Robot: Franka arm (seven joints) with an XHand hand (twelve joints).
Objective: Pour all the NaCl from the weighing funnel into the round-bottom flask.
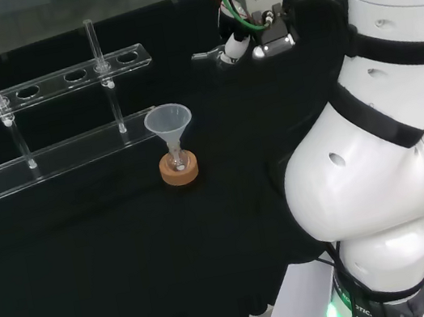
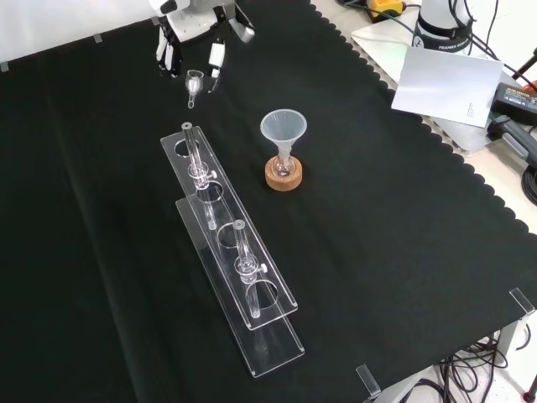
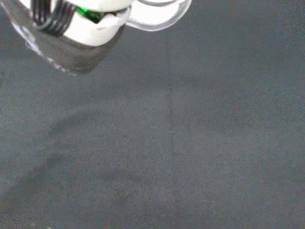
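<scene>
Black cloth bench, robot hand (image 2: 191, 38) raised, fingers pinching clear weighing funnel (image 2: 195, 85), apart from flask (image 2: 284, 167)

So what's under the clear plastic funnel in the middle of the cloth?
The clear plastic funnel has its stem in a small round-bottom glass flask, which sits in a cork ring stand on the black cloth. The ring hides the flask's base; any contents cannot be made out.

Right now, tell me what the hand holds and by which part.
The hand holds the small clear weighing funnel at its wide upper end; the stem hangs free.
</scene>
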